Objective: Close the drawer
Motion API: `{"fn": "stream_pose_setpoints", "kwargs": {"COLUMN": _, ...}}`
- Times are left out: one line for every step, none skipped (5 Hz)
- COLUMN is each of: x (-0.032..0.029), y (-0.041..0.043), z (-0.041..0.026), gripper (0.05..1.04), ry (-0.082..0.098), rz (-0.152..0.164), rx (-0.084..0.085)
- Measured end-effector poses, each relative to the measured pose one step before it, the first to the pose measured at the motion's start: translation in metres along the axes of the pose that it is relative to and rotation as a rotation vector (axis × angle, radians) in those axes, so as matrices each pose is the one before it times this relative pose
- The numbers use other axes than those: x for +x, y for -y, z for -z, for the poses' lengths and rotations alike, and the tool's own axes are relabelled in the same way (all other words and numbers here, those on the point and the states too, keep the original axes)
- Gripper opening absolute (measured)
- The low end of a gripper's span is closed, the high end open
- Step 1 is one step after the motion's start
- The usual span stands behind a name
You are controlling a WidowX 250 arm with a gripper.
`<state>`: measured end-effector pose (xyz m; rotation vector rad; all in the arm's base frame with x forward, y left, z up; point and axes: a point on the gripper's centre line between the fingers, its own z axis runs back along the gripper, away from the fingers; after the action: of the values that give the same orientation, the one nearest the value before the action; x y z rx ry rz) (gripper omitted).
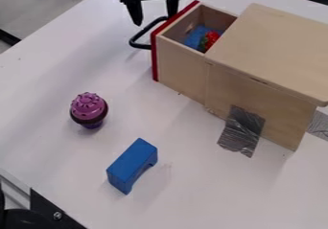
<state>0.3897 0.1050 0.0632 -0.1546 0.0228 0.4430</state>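
Drawer [182, 70] open, room between red edge [154, 60] and cupcake [89, 109]; gripper [154, 20] near handle [135, 37], jaws wide apart, seemingly empty.

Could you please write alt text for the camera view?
An open wooden drawer with a red front, holding a blue item and a red one, juts from a wooden box taped to a white table. The open black hand hangs by its handle; a toy cupcake and blue block sit nearby.

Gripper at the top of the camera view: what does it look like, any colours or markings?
The gripper is all black, with two fingers that narrow toward their tips, below a black crosspiece. I can make out no coloured markings.
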Motion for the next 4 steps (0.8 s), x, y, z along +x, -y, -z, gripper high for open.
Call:
{"fn": "stream_pose_setpoints", "kwargs": {"x": -0.00372, "y": 0.00152, "z": 0.00345, "gripper": 0.998, "ry": -0.0146, "rz": -0.0027, "rx": -0.01}}
{"fn": "stream_pose_setpoints", "kwargs": {"x": -0.00366, "y": 0.00451, "z": 0.00384, "gripper": 0.998, "ry": -0.0143, "rz": 0.0079, "rx": -0.0095}}
{"fn": "stream_pose_setpoints", "kwargs": {"x": -0.00324, "y": 0.0047, "z": 0.00208, "gripper": 0.998, "ry": -0.0128, "rz": 0.0111, "rx": -0.0129}}
{"fn": "stream_pose_setpoints", "kwargs": {"x": -0.00512, "y": 0.00751, "z": 0.00118, "gripper": 0.998, "ry": -0.011, "rz": 0.0115, "rx": -0.0154}}
